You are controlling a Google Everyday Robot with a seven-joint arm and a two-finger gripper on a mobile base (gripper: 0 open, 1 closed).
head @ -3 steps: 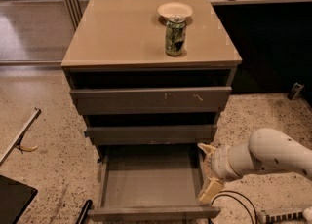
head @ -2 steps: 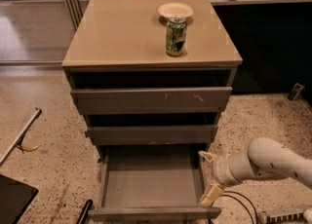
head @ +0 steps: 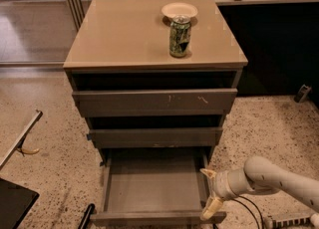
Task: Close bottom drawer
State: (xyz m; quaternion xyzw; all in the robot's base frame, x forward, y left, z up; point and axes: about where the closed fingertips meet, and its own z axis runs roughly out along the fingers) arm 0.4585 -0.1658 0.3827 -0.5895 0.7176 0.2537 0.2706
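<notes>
We see the dark grey, handleless bottom drawer pulled well out of the grey three-drawer cabinet. It is the lowest and narrowest of the three, and its shallow grey tray lies open to view. Its plain flat front sits near the lower edge of the picture.

Our hand is just beside the drawer's right side, near the front right corner, on the end of a white, rounded arm that reaches in from the lower right. Its two pale fingers are spread wide, one pointing up along the drawer's right wall and the other angled down toward the corner of the front. We cannot tell whether either finger touches the drawer. A thin black cable loops below the arm.

Above the bottom drawer, the mid-width grey drawer front has a small blue bit at its left end. Above that is the widest grey drawer front, which has pale scratch marks. Both stand slightly out, with dark gaps over them.

On the beige counter that tops the cabinet, a green drink can stands upright. A small white bowl sits just behind it. The cabinet rests on a speckled stone floor.
</notes>
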